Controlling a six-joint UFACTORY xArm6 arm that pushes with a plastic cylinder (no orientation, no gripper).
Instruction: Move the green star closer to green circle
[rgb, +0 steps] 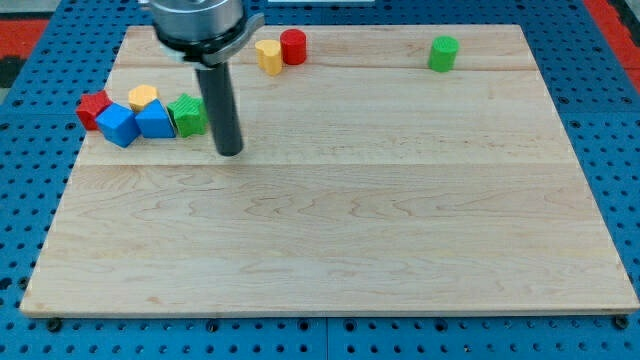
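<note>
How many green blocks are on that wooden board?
2: the green star at the view's left, beside my tip; the green circle at the top right. None seems hidden.

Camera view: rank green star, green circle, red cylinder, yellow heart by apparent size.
1. green star, partly hidden by my tip at its right
2-4. green circle, red cylinder, yellow heart: alike; they sit farther up the view, so unranked.
</note>
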